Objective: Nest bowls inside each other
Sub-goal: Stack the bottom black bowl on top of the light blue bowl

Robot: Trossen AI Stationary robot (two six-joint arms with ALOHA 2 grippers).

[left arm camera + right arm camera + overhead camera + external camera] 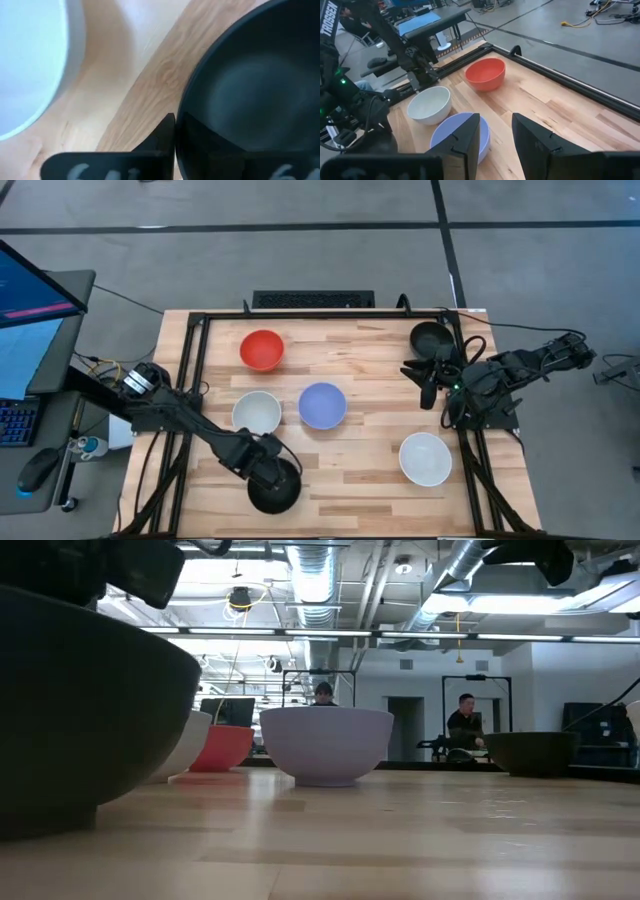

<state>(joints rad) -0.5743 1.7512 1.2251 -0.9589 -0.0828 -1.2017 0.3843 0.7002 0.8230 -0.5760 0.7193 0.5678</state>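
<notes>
Left hand [272, 478] sits at the near edge of the tabletop [360, 480], one finger inside the black bowl [274, 492], closed on its rim as far as I can judge. White bowl [257, 412], red bowl [262, 349] and pale blue bowl [322, 404] stand apart mid-tabletop. Right hand [428, 383] waits open near the second black bowl [431, 337] at the far right corner; the second white bowl [425, 458] is near right. Nothing nested yet. Next: lift black bowl, lower into pale blue.
</notes>
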